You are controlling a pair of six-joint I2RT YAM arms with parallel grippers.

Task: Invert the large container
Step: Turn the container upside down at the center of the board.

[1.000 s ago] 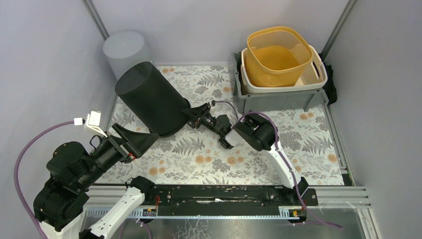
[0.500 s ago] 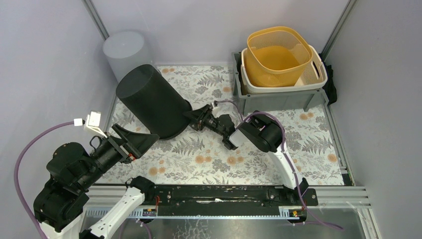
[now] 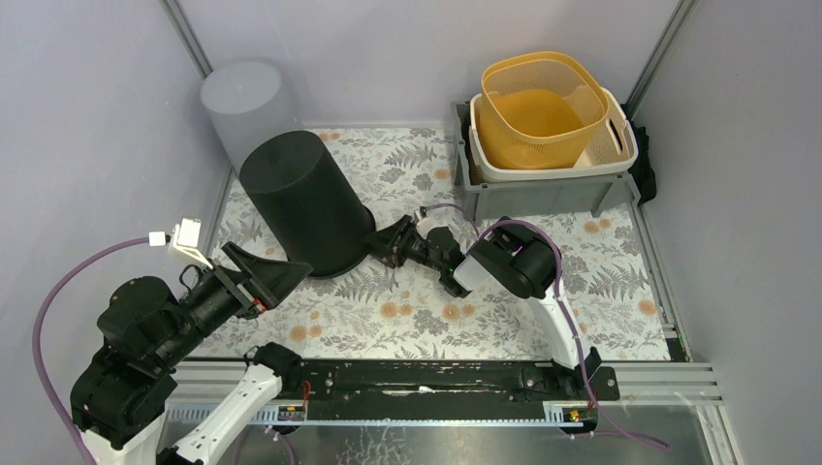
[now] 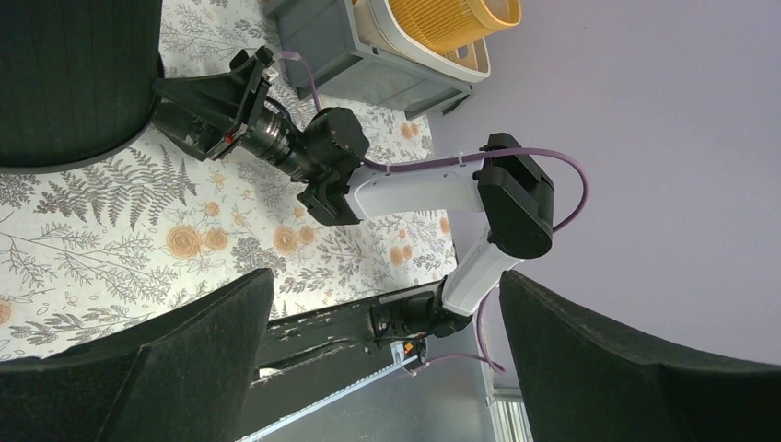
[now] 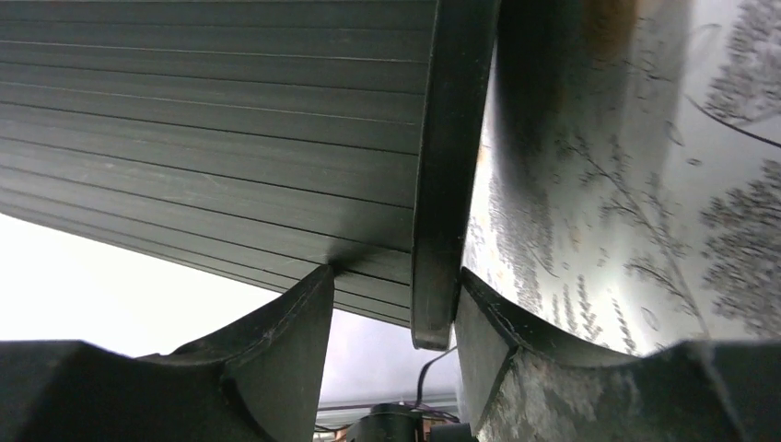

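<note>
Clamping rim, ribbed blk container (image 3: 300,203), w/ right pincer (image 3: 376,244).

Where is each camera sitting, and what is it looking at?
Top camera: above and behind the arms, looking down on the floral table; both arms show.
Left wrist: on the left arm, looking past its open left gripper at the right arm.
Right wrist: on the right arm, very close, right gripper pinching the rim of the black container.
Shared: top and left wrist both show the yellow basket and the right arm.
</note>
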